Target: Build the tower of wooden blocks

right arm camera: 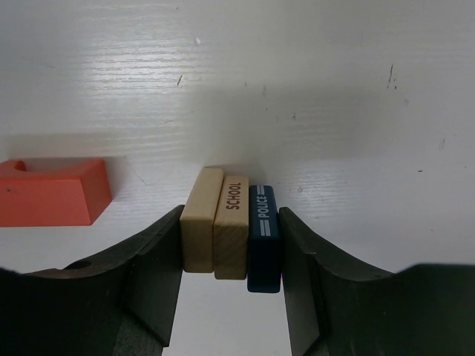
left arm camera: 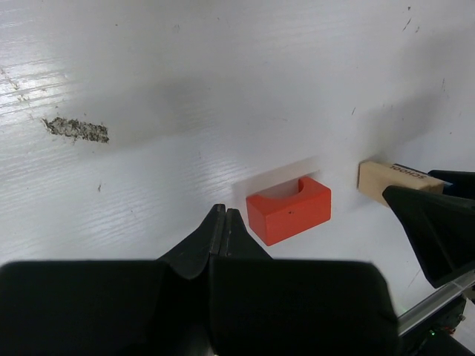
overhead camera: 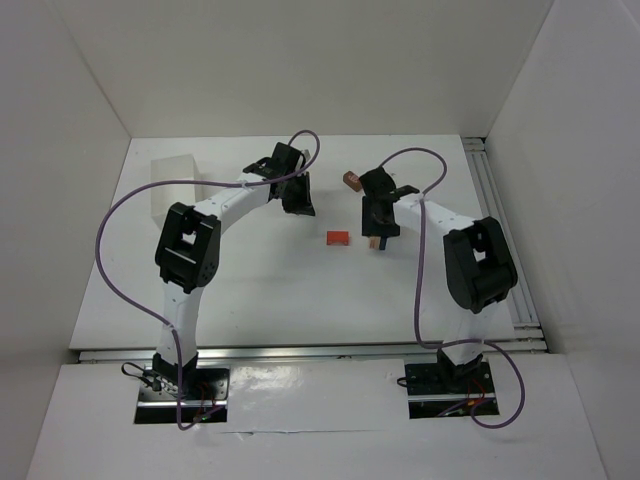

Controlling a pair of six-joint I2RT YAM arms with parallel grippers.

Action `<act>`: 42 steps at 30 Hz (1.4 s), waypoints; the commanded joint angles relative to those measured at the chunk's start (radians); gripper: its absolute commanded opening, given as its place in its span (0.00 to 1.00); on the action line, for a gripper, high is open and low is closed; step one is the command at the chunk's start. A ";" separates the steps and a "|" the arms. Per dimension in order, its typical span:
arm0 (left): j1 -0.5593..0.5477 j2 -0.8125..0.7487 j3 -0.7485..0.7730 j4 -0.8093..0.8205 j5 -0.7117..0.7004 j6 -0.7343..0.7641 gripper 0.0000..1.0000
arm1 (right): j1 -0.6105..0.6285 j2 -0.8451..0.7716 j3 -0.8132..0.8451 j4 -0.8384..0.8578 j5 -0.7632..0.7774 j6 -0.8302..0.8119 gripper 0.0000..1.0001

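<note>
My right gripper is shut on three small blocks pressed side by side: a plain pale wood block, a pale block marked SCHOOL and a blue block marked POLICE. They are held low over the white table, right of centre in the top view. An orange-red block with a notch lies on the table just left of them. A brown block sits behind the right gripper. My left gripper is shut and empty, hovering just short of the orange-red block.
A translucent white tub stands at the back left of the table. White walls enclose the table on three sides, and a metal rail runs along the right edge. A grey scuff marks the surface.
</note>
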State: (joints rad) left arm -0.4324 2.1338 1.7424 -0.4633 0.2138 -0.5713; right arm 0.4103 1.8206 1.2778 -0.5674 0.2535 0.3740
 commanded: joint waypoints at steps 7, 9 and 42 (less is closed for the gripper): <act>0.007 -0.066 -0.009 0.011 0.009 0.025 0.00 | 0.007 -0.032 -0.093 0.122 0.023 -0.011 0.38; 0.007 -0.066 -0.009 0.011 0.009 0.025 0.00 | 0.007 -0.032 -0.109 0.144 0.023 -0.010 0.38; 0.007 -0.057 0.000 0.002 0.018 0.025 0.00 | 0.007 -0.057 -0.120 0.138 0.052 0.026 0.69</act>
State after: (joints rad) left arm -0.4324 2.1262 1.7420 -0.4675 0.2146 -0.5716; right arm 0.4103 1.8030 1.1568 -0.4171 0.2783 0.3862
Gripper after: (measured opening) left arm 0.028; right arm 0.698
